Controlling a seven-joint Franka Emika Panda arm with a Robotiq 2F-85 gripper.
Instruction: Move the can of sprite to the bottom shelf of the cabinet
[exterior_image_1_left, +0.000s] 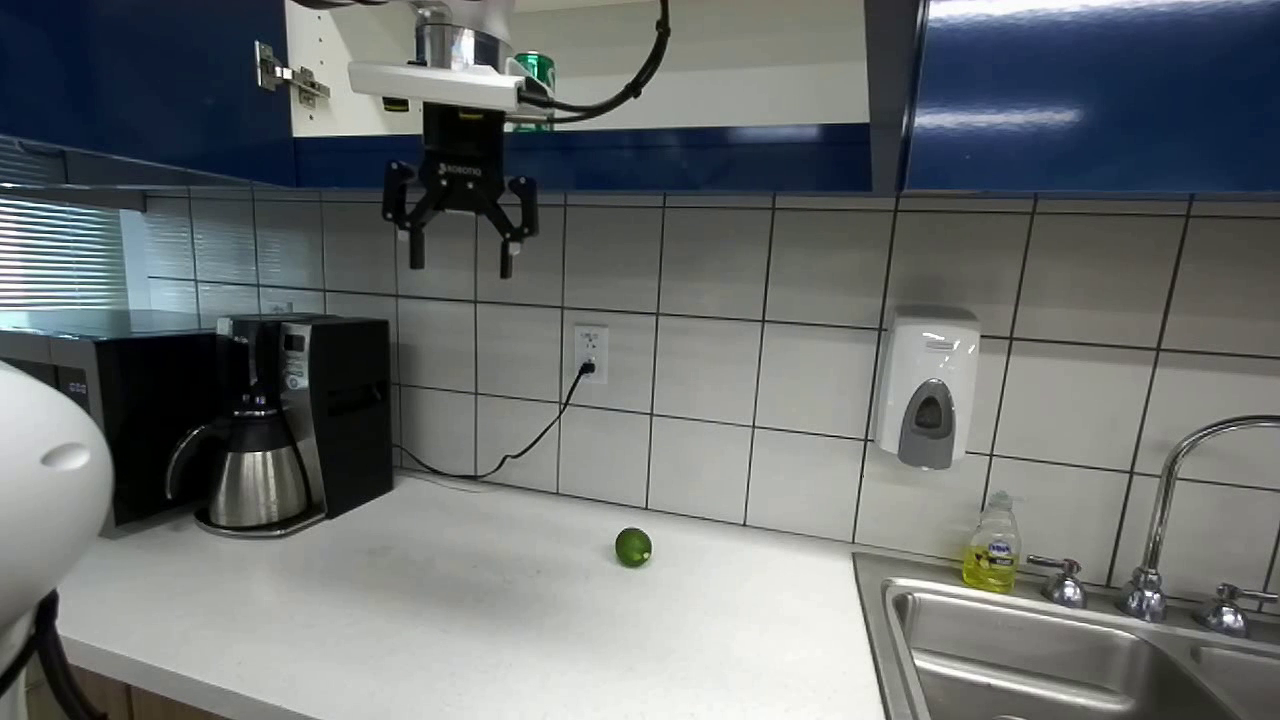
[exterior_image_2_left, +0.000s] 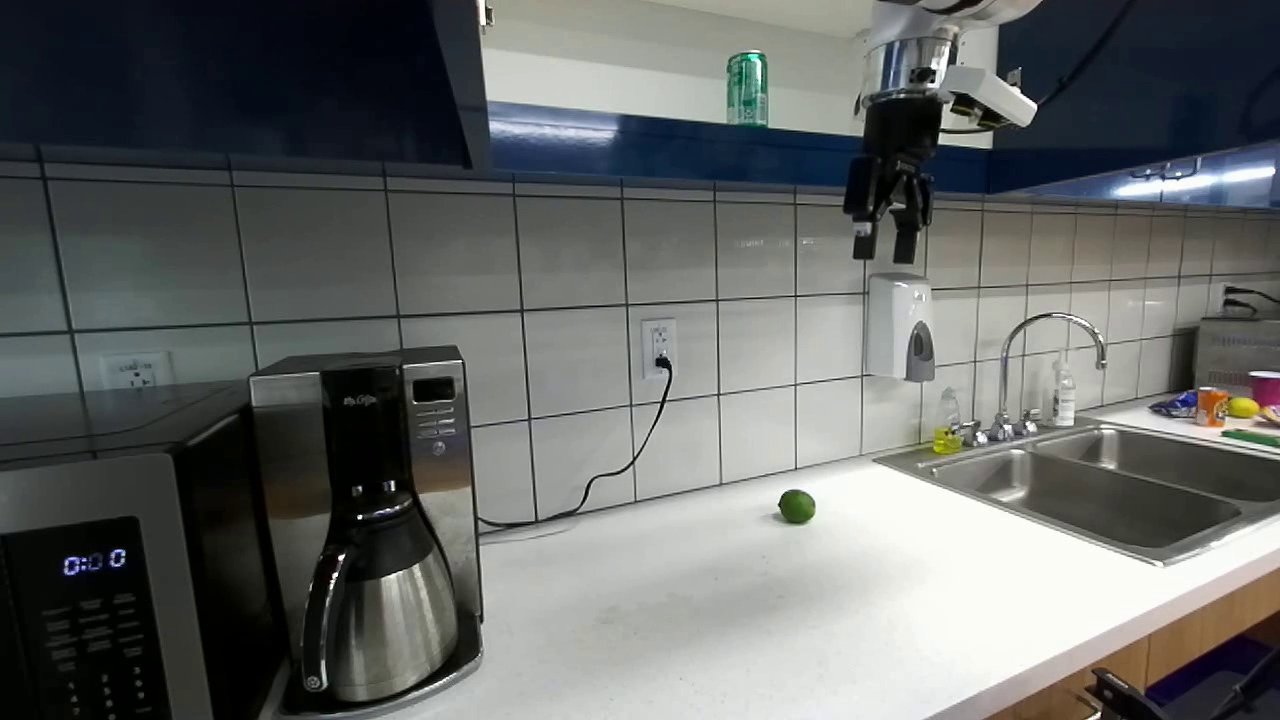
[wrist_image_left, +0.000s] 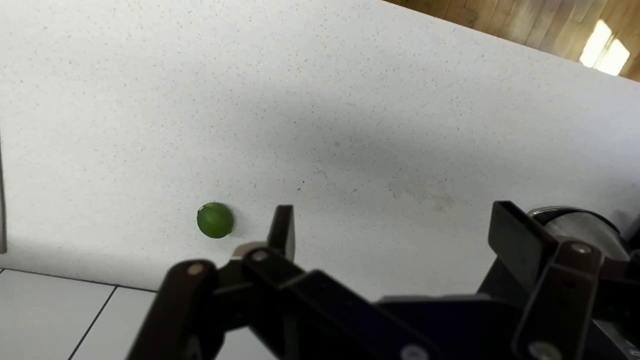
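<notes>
The green can of sprite stands upright inside the open cabinet, just behind the blue front trim. It shows in both exterior views (exterior_image_1_left: 537, 68) (exterior_image_2_left: 747, 88), partly hidden by the wrist in an exterior view. The cabinet's blue lower trim (exterior_image_1_left: 700, 157) (exterior_image_2_left: 620, 140) hides the top of the bottom shelf. My gripper (exterior_image_1_left: 461, 264) (exterior_image_2_left: 885, 250) points down with its fingertips below the trim, high above the countertop. In the wrist view, its fingers (wrist_image_left: 394, 210) are wide apart with nothing between them. The gripper is apart from the can.
A green lime (exterior_image_1_left: 633, 547) (exterior_image_2_left: 797, 506) (wrist_image_left: 215, 220) lies on the white countertop (exterior_image_1_left: 450, 610). A coffee maker (exterior_image_1_left: 345, 410) and microwave (exterior_image_2_left: 100, 560) stand at one end, a sink (exterior_image_1_left: 1020, 650) at the other. A soap dispenser (exterior_image_1_left: 930, 385) hangs on the tiled wall. A cabinet door (exterior_image_1_left: 140, 90) stands open.
</notes>
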